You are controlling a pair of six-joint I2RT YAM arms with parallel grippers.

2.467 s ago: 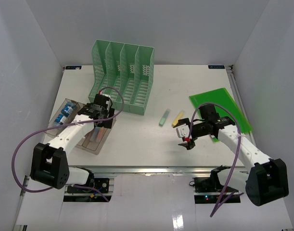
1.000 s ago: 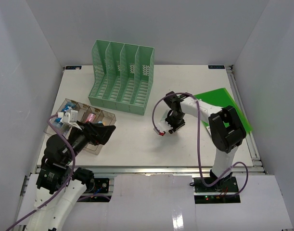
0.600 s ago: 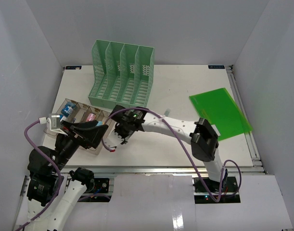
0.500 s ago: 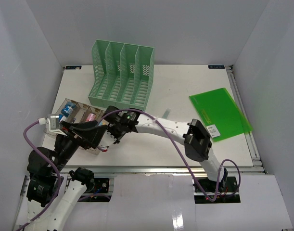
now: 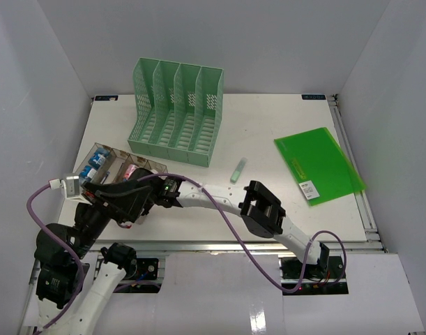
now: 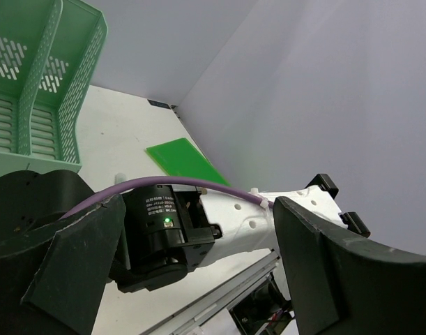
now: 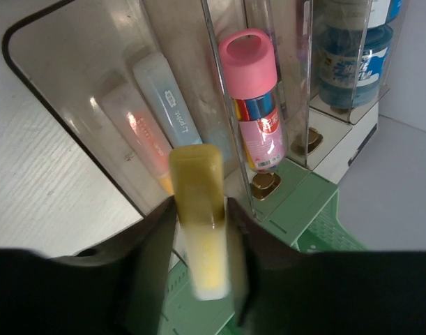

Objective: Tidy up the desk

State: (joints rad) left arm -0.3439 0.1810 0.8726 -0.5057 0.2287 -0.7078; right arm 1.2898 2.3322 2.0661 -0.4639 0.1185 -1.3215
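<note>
The white desk (image 5: 268, 132) carries a clear plastic tray (image 5: 108, 157) at its left front. My right gripper (image 7: 201, 206) hangs over the tray's long compartment (image 7: 59, 105). Between its fingers is a yellow highlighter (image 7: 199, 209), blurred, with a thin gap at the right finger, so the jaws stand open. An orange highlighter (image 7: 139, 136) and a blue highlighter (image 7: 167, 98) lie in that compartment. My left gripper (image 5: 125, 199) is raised above the tray's near end, wide open and empty (image 6: 199, 279), looking at the right arm's wrist (image 6: 164, 234).
A pink-capped tube (image 7: 254, 98) and blue bottles (image 7: 352, 49) fill the tray's other compartments. The mint-green file rack (image 5: 176, 112) stands behind the tray. A pale green highlighter (image 5: 238, 169) lies mid-desk. A green folder (image 5: 318, 164) lies at the right.
The right arm swung left across the desk to the tray, carrying the yellow highlighter, and its jaws are now starting to reopen. The left arm drew back and up from the tray.
</note>
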